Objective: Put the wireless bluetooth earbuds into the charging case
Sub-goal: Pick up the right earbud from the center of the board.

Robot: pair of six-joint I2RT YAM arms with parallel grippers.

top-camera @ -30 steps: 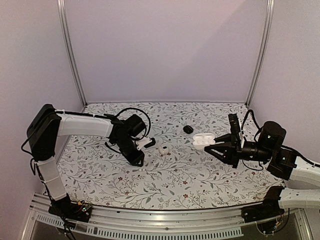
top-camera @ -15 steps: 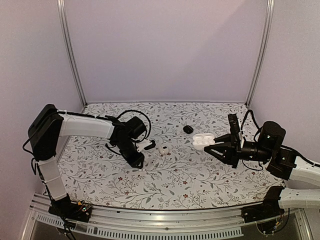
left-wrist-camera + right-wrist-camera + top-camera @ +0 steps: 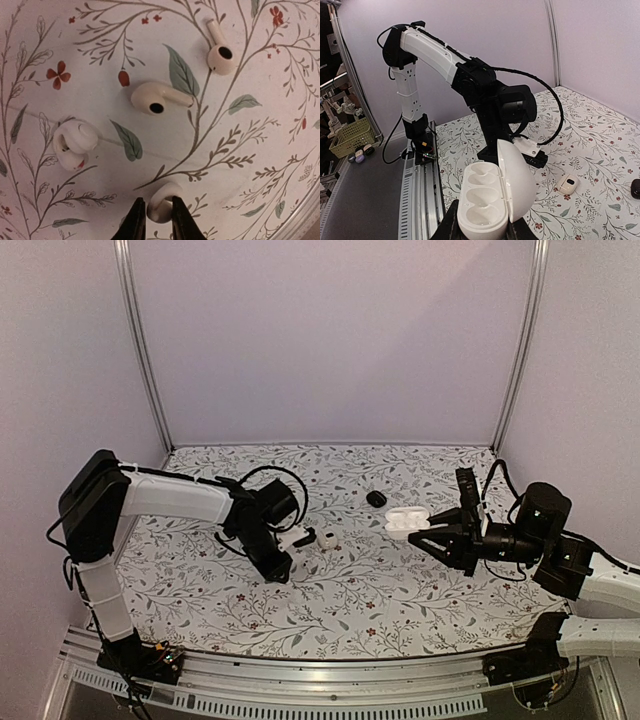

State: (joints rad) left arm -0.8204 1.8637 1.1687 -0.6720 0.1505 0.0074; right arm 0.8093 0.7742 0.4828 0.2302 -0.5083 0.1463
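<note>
Two white stemmed earbuds lie loose on the floral table. In the left wrist view both of them, one earbud [image 3: 220, 50] and another [image 3: 159, 98], lie beyond the fingers. A third earbud [image 3: 161, 202] sits between the black fingers of my left gripper [image 3: 154, 220], which are closing on it at table level. Seen from the top, my left gripper [image 3: 281, 573] points down at mid-left. My right gripper [image 3: 482, 227] is shut on the white charging case [image 3: 487, 200], lid open and both sockets empty, held above the table [image 3: 405, 520].
A rounder white piece [image 3: 72, 142] lies left of the earbuds. A small white case [image 3: 326, 539] sits beside the left wrist, and a black rounded item [image 3: 376, 498] lies further back. Off the table's front edge stands a basket [image 3: 350, 140].
My left gripper has shifted slightly right and nearer, and its jaws have narrowed around the white earbud. The right arm and the open case have not moved.
</note>
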